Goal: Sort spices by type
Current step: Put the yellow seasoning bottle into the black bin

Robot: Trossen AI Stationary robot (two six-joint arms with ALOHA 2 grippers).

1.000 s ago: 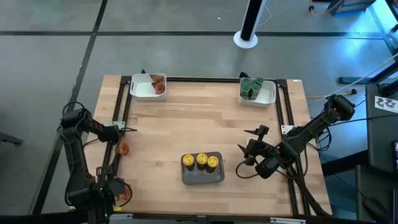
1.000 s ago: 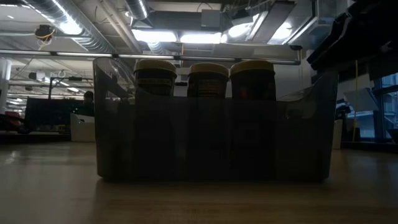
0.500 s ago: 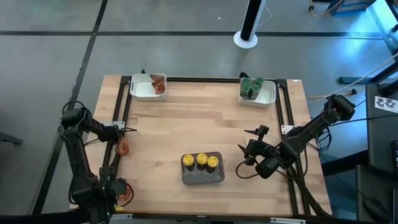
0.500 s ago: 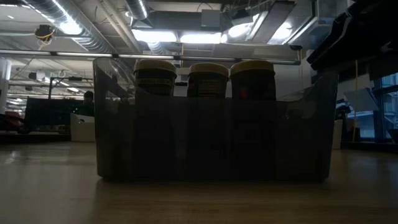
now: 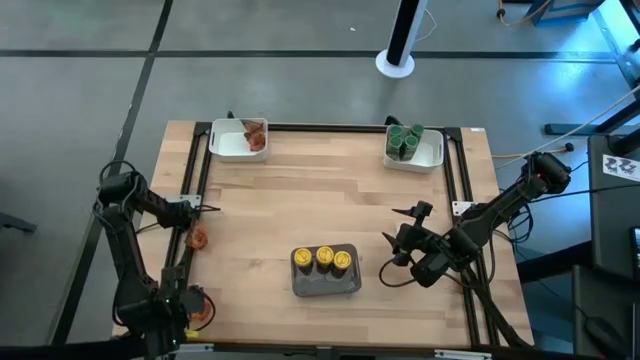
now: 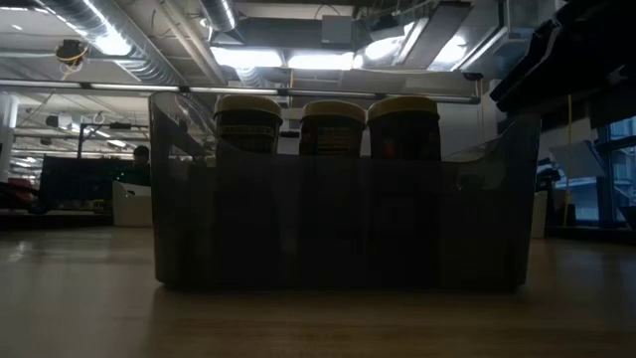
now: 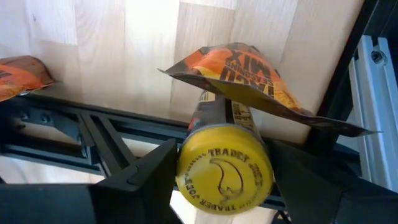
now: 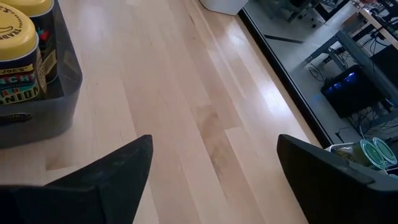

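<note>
Two dark fingers of the left gripper [image 5: 198, 210] flank a yellow-lidded jar [image 7: 224, 171] at the left edge of the table, and from where I stand they look closed on it just behind the lid. A crinkly reddish-orange packet [image 7: 249, 78] lies draped over the jar's body, touching it, so the two are tangled together right by the black frame rail [image 7: 93, 124].

The right gripper [image 8: 211, 149] hangs with its fingers spread wide and nothing between them, over bare wood just right of the grey tray [image 5: 325, 288].

Moving outward, that grey tray sits near the middle of the table's near side and holds three yellow-lidded jars [image 5: 325, 258] standing in a row. The far-right white tray [image 5: 430, 155] holds the green-lidded jars [image 5: 405, 138], and the far-left white tray [image 5: 225, 148] has packets [image 5: 256, 136] in it.

I'd judge the sorting well along but not finished. The green lids look done. The jar in the left gripper is not yet with the other yellow ones, the packet lying on it is not yet in the far-left tray, and a second packet [image 5: 201, 310] lies loose about midway along the table's left side.

Against the pictures from a second ago the left gripper has come down a little and is still moving; the right arm, all three trays and the loose packets sit exactly as they did.
</note>
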